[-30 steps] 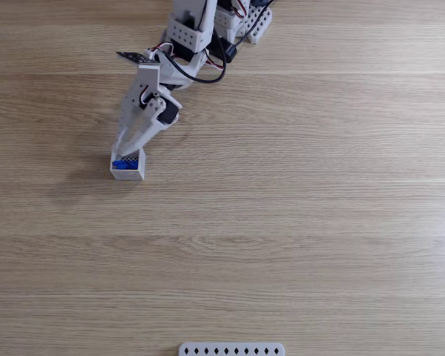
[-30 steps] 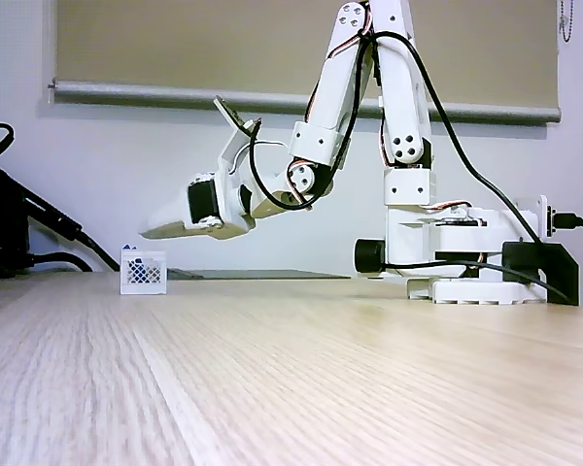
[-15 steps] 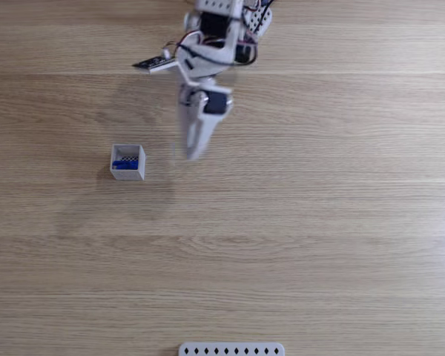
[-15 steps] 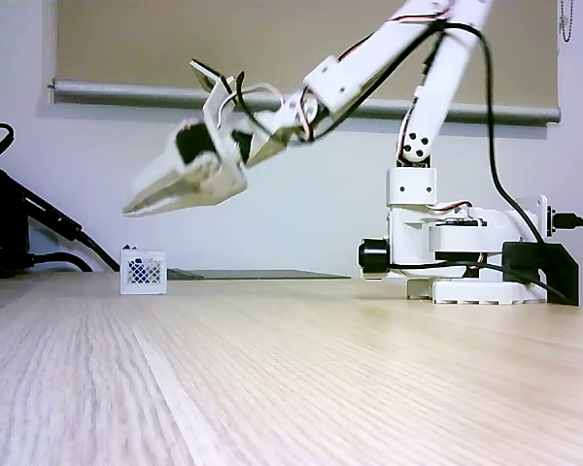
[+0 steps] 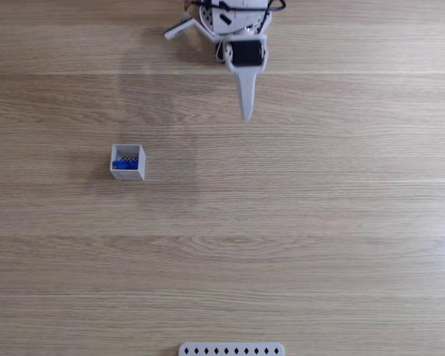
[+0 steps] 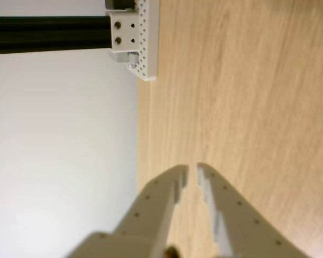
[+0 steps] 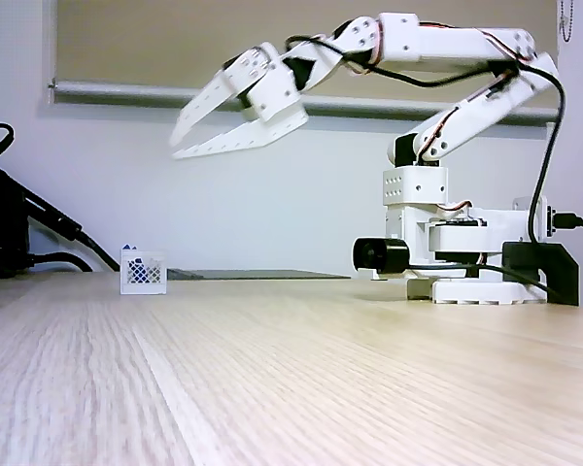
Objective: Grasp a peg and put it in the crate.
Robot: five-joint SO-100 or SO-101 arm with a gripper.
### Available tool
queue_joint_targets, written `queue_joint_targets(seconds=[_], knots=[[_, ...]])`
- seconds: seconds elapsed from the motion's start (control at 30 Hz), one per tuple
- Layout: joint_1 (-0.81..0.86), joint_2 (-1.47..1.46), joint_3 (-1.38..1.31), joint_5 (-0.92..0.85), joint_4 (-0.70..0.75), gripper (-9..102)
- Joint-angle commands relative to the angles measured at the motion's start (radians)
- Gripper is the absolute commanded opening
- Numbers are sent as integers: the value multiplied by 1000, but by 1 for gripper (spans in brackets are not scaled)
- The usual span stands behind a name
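Going left to right in a fixed view from above, we find the crate (image 5: 127, 162) at about nine o'clock on the counter (image 5: 319, 222), with the blue peg (image 5: 123, 165) lying inside it, so we judge the placing done. The perforated white strip (image 5: 231, 348) sits at six o'clock, untouched. At twelve o'clock the end effector (image 5: 245, 115) points down the frame, well apart from the crate. In a fixed view from the side it (image 7: 177, 142) hangs high above the counter, jaws parted and holding nothing, presumably because the peg is delivered.
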Motion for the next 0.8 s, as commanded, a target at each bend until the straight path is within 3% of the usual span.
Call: queue_joint_targets(seconds=[0.0, 0.37, 0.77], knots=[[23, 147, 14, 51, 54, -1], [52, 314, 193, 210, 64, 0], [61, 531, 390, 222, 213, 0]])
